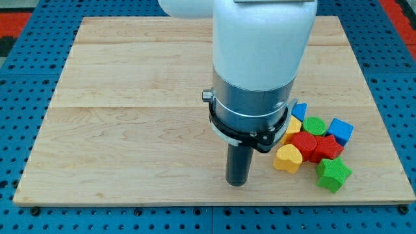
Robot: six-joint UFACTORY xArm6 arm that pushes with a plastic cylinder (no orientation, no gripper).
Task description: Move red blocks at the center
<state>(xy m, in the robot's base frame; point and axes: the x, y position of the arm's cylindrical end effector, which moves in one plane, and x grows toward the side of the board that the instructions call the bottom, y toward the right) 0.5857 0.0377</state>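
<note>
Two red blocks lie in a cluster at the view's lower right: a red round-edged block (303, 142) and a red block (327, 149) just right of it. Around them are a yellow heart-shaped block (288, 158), another yellow block (292, 127) partly hidden by the arm, a green round block (314, 125), a green star-shaped block (333, 173), a blue cube (340, 130) and a blue block (298, 110). My tip (238, 182) rests on the board left of the cluster, about a block's width from the yellow heart.
The wooden board (130, 117) lies on a blue perforated table (13, 71). The arm's large white and grey body (257, 71) hangs over the board's middle and hides part of the cluster's left side.
</note>
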